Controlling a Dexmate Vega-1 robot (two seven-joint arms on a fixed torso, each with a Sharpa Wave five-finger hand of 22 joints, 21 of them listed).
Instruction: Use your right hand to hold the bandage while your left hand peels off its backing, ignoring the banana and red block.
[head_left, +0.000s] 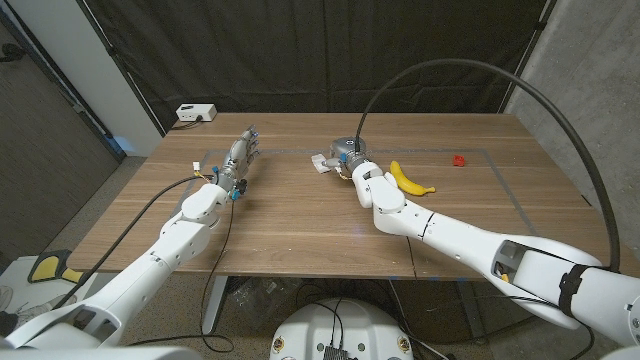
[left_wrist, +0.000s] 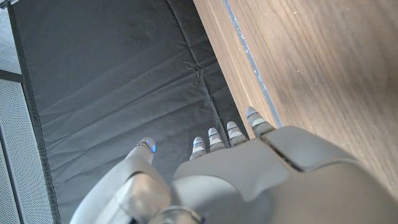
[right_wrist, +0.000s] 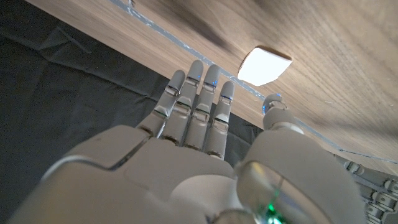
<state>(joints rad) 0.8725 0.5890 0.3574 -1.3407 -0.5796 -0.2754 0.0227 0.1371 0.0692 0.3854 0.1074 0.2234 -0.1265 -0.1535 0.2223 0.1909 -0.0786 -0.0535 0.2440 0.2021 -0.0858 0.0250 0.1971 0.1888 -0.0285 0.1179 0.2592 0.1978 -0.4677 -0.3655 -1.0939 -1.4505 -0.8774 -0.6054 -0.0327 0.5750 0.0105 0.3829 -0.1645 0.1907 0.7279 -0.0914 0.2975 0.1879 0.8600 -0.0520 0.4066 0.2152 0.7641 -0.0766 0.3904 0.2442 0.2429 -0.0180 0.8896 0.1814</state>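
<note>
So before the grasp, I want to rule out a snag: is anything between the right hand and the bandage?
Nothing visible. The right hand is beside the bandage. The banana and red block lie on the hand's other side.

The wooden table (head_left: 300, 215) has a thin pale line marked around its top. On it lie a white bandage (head_left: 322, 161) near the middle toward the far side, a yellow banana (head_left: 409, 179) to the right of it, and a small red block (head_left: 458, 159) further right. A white box (head_left: 195, 113) sits at the far left corner.
</note>
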